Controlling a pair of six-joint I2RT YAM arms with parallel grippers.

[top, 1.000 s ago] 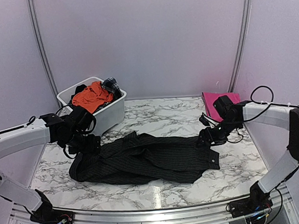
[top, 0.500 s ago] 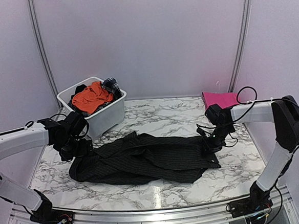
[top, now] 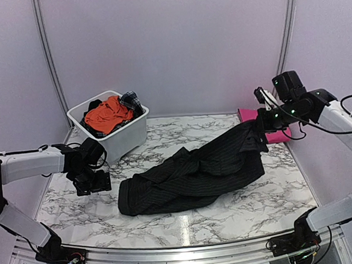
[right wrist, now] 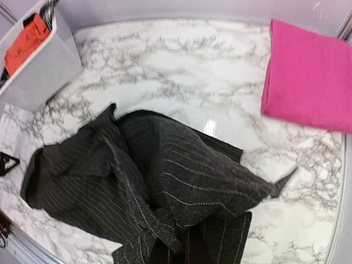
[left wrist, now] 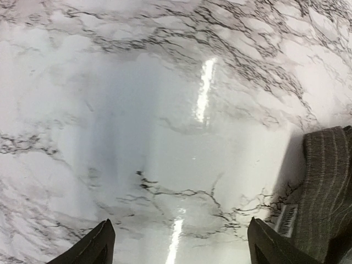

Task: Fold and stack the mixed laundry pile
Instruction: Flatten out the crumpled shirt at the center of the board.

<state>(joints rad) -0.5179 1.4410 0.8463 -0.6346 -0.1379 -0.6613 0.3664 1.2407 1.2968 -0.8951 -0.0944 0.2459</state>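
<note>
On the right side of the table [top: 170, 223], the right gripper [top: 263, 120] is raised off the marble and clamped on one end of the shirt [top: 197, 173] – the black pinstriped cloth hangs from it and slopes down leftward. The shirt's lower end lies bunched on the table near the middle. From the right wrist view the shirt [right wrist: 165, 187] falls away in loose folds below the camera; the fingers themselves are hidden by the cloth. Just behind the lifted end, the pink cloth [top: 279, 135] lies folded flat at the table's far right edge, seen as a neat rectangle [right wrist: 308, 77] from the wrist. At the left, the left gripper [top: 95, 181] hangs low over bare marble with its jaws spread wide and nothing between them – apart from the shirt and near the front of the tub [top: 128, 138]. Its wrist view shows the gripper [left wrist: 184, 245] over bare marble, with an edge of the shirt [left wrist: 324, 181] and a small sewn label off to the right. Inside the tub lie the orange garment [top: 105, 113] and, at its far corner, the plaid piece [top: 131, 100].
</note>
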